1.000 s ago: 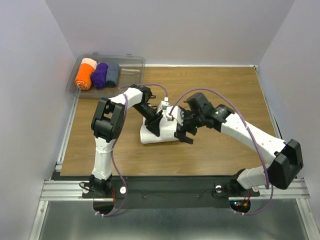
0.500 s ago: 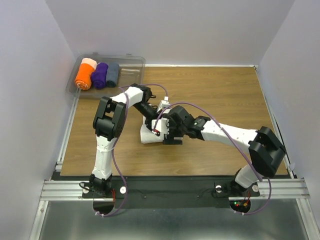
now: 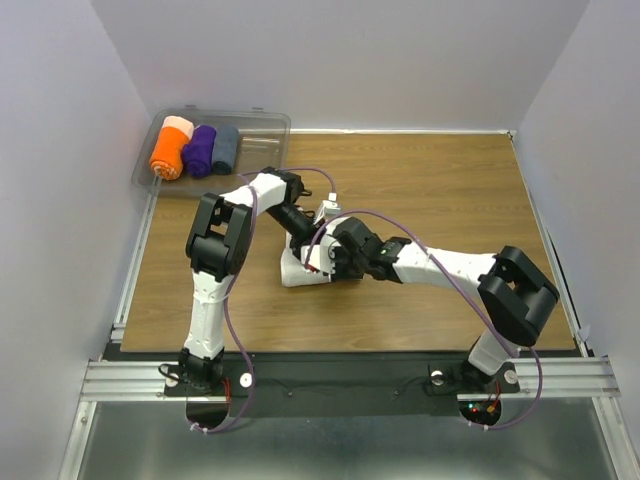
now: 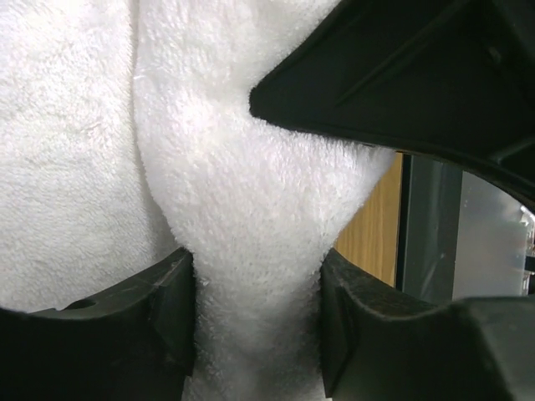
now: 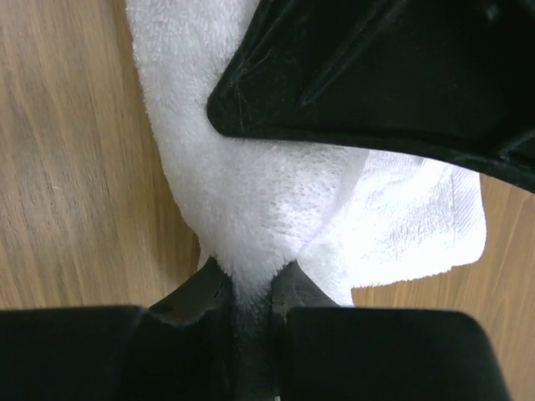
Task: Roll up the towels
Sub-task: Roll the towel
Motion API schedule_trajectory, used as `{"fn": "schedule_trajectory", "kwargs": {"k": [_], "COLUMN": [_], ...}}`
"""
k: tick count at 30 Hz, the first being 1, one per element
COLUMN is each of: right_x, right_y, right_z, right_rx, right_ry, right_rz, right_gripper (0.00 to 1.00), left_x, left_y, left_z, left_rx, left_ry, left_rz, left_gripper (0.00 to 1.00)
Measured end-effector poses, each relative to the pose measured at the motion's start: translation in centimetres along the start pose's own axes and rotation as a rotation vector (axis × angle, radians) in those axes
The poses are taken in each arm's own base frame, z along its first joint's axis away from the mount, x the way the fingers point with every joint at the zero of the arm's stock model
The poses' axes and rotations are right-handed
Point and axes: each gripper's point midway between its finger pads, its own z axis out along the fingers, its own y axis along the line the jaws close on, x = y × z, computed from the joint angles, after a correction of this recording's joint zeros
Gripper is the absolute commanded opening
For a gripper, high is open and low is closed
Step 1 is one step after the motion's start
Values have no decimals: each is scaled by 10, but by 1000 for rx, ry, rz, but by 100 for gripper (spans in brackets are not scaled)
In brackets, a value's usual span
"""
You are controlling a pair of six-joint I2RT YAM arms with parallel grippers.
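- The white towel (image 3: 297, 272) lies bunched in a lump at the middle of the wooden table (image 3: 440, 190), a little left of centre in the overhead view.
- Both arms reach in over it, their heads close together above the lump.
- The left gripper (image 3: 303, 240) sits on the towel's lower part in the overhead view. The left wrist view shows its fingers (image 4: 163, 309) open around a thick fold of terry cloth that fills the gap between them.
- The right gripper (image 3: 322, 258) is on the towel's right part. In the right wrist view its fingers (image 5: 201, 296) stand very narrow, pinching a thin ridge of the cloth, and the rest of the towel spreads toward the right of that frame over bare wood.
- A clear plastic bin (image 3: 262, 135) stands at the table's upper left corner, well apart from the towel.
- In the bin's left half three rolls lie side by side: an orange towel roll (image 3: 168, 155), a purple towel roll (image 3: 200, 150) and a grey-blue towel roll (image 3: 226, 147).
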Motion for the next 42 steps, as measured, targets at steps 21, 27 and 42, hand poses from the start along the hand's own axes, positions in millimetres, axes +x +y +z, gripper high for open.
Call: {"fn": "schedule_trajectory", "kwargs": {"k": [21, 27, 42], "right_x": [-14, -19, -23], "right_y": [6, 9, 29], "right_z": [-2, 1, 6], "right_rx": [-402, -535, -954], "right_ry": [-102, -108, -149], "right_rz": [370, 490, 827], "right_gripper": [1, 1, 1], "left_x": [-13, 9, 54], "left_y": [-37, -63, -99], "left_z": [-171, -170, -82], "left_rx": [-699, -823, -901], "left_ry": [-228, -264, -9], "left_rz": [243, 302, 792], "left_gripper": [82, 91, 99]}}
